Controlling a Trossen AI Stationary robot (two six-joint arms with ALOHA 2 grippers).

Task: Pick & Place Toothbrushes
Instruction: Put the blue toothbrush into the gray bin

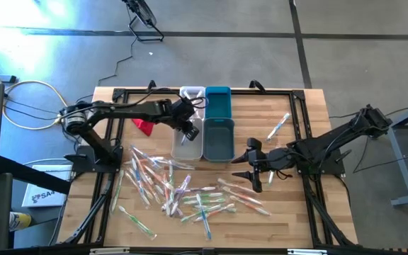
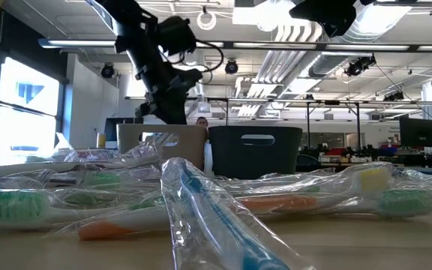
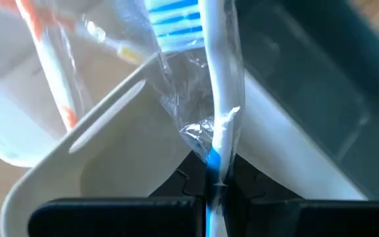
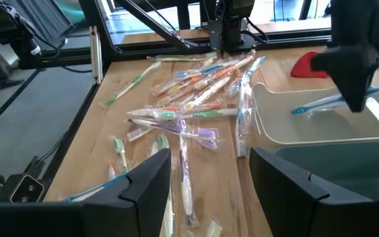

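While the left gripper [image 3: 210, 197] hangs over the white rectangular plastic bin [image 1: 188, 147], clenched on a blue-and-white wrapped toothbrush [image 3: 217, 99], and the right gripper [image 4: 209, 174] waits released above the pile, dozens of wrapped toothbrushes [image 1: 179, 191] lie unsorted on the wooden table [image 1: 303, 212].

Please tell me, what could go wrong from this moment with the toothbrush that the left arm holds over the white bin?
The left end effector pinches the blue toothbrush around its middle, through its loose wrapper, so it might slip or swing. It hangs over the white bin, close to the wall shared with the teal bin; released off-centre, it could land on the rim or in the wrong bin.
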